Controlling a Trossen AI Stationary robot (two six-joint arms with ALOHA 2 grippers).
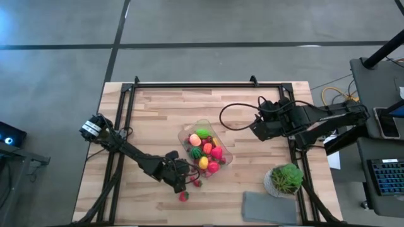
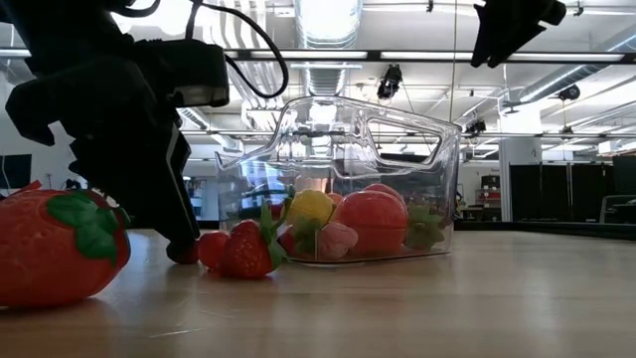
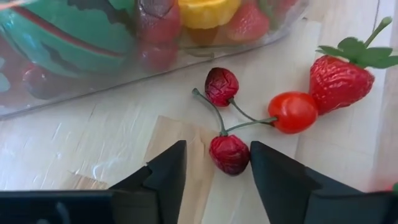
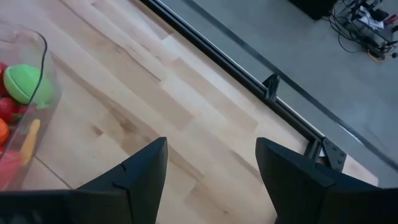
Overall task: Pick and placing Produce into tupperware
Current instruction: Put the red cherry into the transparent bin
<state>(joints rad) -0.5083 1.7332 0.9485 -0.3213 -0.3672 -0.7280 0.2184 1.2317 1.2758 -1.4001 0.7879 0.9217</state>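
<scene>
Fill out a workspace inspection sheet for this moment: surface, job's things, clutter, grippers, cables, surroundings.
Surface: wooden table in a black frame.
Job's things: clear tupperware mid-table, already holding several produce pieces; outside it lie a cherry cluster, a strawberry and a large strawberry near the front edge.
Clutter: potted green plant and grey cloth at the front right.
Grippers: left gripper low beside the tupperware, jaws either side of one dark cherry, not gripping it; right gripper raised over bare table, jaws open and empty.
Cables: black cable looping from the right arm.
Surroundings: grey floor, keyboard on a side desk.
</scene>
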